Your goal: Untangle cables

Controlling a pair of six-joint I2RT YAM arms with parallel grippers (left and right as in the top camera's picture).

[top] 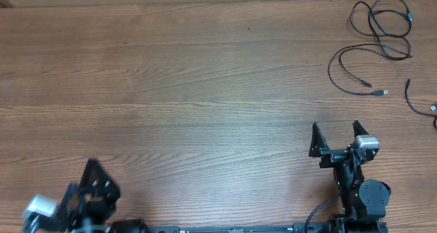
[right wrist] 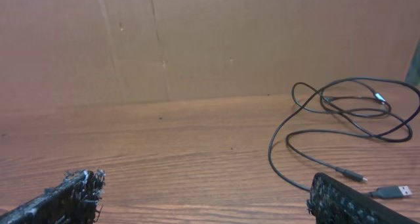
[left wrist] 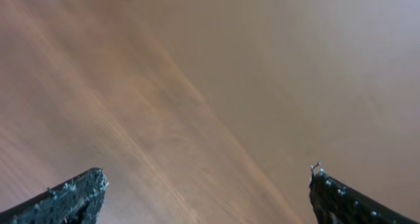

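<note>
Where the wooden table (top: 171, 89) meets a brown wall (right wrist: 197, 40), cables (top: 375, 14) lie looped.

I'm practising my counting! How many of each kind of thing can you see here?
Grippers: 2 (left gripper, right gripper)
Tangled bunch of black cables: 1
Black cable lying apart by the right edge: 1
Total: 4

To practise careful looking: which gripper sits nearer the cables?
The right gripper, open below the cables in the overhead view; the left gripper sits at the opposite corner, far from them.
</note>
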